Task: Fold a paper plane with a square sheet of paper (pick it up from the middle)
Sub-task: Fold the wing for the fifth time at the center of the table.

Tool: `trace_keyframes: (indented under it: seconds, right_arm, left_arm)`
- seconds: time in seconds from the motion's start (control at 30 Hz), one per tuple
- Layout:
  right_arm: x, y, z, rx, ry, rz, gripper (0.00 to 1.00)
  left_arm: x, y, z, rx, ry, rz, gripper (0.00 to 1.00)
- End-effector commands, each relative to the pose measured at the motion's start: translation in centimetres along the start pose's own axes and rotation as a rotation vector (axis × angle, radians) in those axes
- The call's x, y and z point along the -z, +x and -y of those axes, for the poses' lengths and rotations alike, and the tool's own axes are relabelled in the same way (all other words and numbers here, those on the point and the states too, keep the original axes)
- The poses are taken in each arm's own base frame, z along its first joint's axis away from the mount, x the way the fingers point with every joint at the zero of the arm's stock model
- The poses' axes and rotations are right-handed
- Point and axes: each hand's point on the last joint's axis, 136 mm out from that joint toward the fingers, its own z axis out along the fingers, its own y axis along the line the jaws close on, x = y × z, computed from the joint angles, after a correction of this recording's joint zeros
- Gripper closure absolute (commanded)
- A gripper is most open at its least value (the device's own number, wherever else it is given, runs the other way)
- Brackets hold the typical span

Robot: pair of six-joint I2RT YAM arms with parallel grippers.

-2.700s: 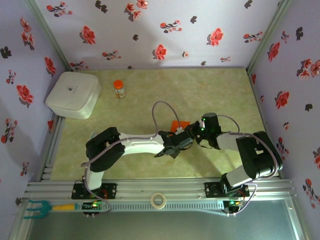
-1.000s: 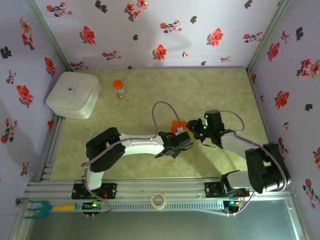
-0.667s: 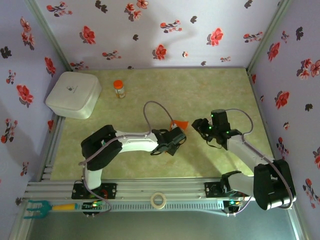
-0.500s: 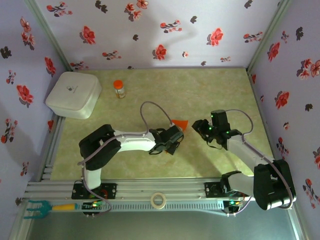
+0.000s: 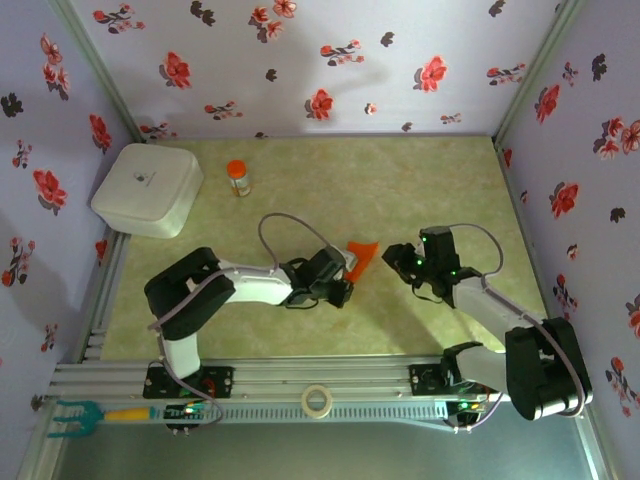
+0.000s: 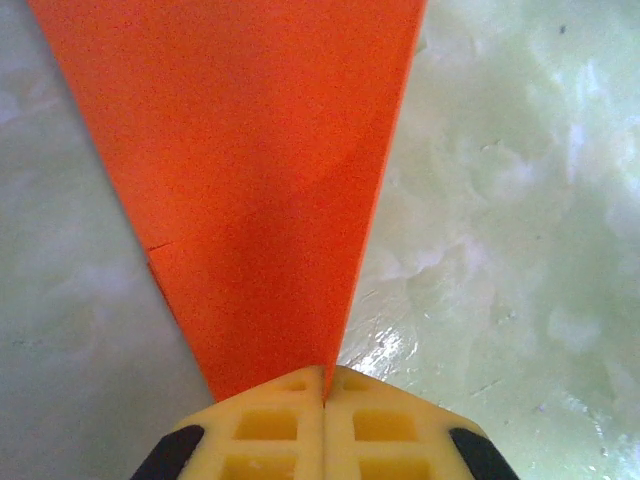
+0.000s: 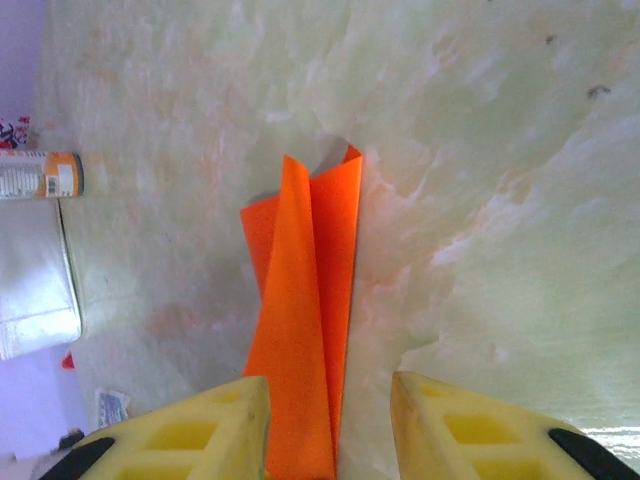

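- While the left gripper (image 6: 323, 375) pinches the narrow tip of the orange paper (image 6: 260, 180), its jaws sit closed tight on it, and the wedge fans out ahead across the desk (image 6: 500, 200).
- Right gripper (image 7: 328, 382) stands partly open, holding nothing; the creased paper lies just ahead, in line with the gap between its fingers.
- An orange-capped bottle (image 7: 40, 173) lies well beyond, to its left.

Bottle (image 5: 238, 178) stands right of box (image 5: 148, 188), behind paper plane (image 5: 361, 252)
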Motion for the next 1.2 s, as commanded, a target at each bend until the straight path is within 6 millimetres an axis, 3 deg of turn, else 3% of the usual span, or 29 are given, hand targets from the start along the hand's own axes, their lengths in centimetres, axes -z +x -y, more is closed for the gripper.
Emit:
trace_keyframes:
  seconds: [0.0, 0.3, 0.47, 1.17]
  right_arm:
    - [0.1, 0.4, -1.8, 0.091, -0.080, -0.012, 0.66]
    - [-1.6, 4.0, -4.0, 0.150, -0.175, -0.187, 0.82]
    - [-2.6, 5.1, -4.2, 0.173, -0.175, -0.237, 0.87]
    - [-5.6, 4.6, -4.1, 0.194, -0.163, -0.312, 0.88]
  left_arm:
    - [-0.2, 1.2, 0.4, 0.071, 0.100, -0.052, 0.96]
    - [-1.0, 1.9, -0.1, 0.184, 0.182, -0.113, 0.98]
    - [-1.1, 1.9, -0.2, 0.224, 0.213, -0.120, 1.00]
    - [-1.3, 1.9, -2.1, 0.433, 0.279, -0.129, 1.00]
